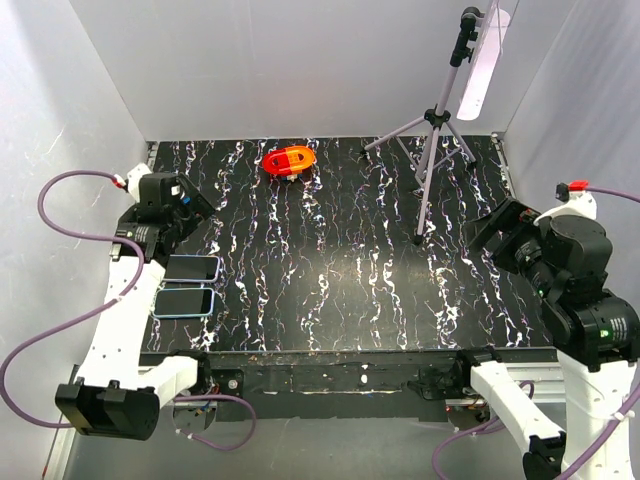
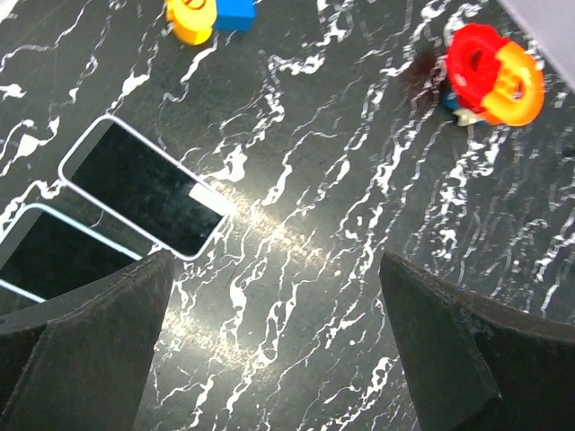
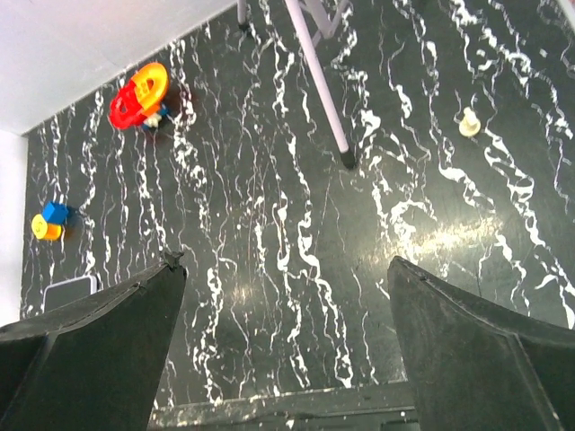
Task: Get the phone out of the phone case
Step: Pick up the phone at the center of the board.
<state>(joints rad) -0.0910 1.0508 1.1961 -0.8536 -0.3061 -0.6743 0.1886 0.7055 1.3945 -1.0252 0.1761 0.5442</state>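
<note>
Two dark-screened phones lie side by side at the table's left. The farther one [image 1: 192,268] [image 2: 144,199] has a white rim. The nearer one [image 1: 185,302] [image 2: 54,256] has a light blue rim that looks like the phone case; the left finger hides part of it in the left wrist view. My left gripper [image 1: 190,207] [image 2: 276,260] hangs open above the table just beyond and right of the phones, touching neither. My right gripper [image 1: 490,232] [image 3: 285,262] is open over the right side, far from them, with nothing between its fingers.
A red and orange toy [image 1: 289,160] [image 2: 492,74] sits at the back centre. A tripod [image 1: 432,130] with a lamp stands at the back right. Blue and yellow blocks [image 2: 211,13] lie near the left arm. A small cream peg [image 3: 468,122] is on the right. White walls enclose the table.
</note>
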